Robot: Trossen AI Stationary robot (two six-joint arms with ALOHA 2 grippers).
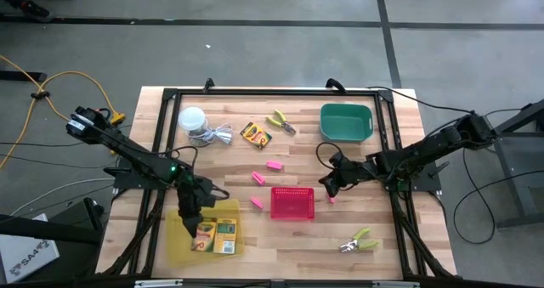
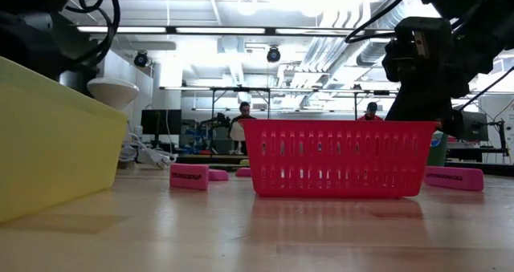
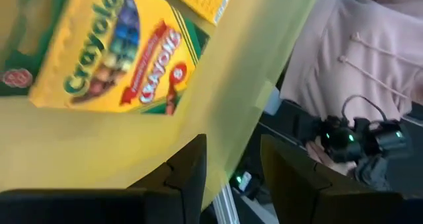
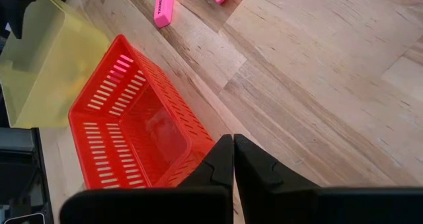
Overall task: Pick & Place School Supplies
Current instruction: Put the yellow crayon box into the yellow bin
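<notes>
While your left gripper (image 1: 197, 211) hangs w/ fingers (image 3: 188, 168) parted over the yellow tray (image 1: 174, 241) near the tabletop's front-left corner, two crayon boxes (image 1: 217, 234) lie inside just beside it, not held. Right gripper (image 1: 330, 186) is closed, empty, between pink basket (image 1: 292, 202) & a pink eraser (image 1: 331, 200).

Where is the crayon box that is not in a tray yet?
In the high view, the loose crayon box lies on the table's far half, between the white coiled cable and the far green-handled pliers.
</notes>
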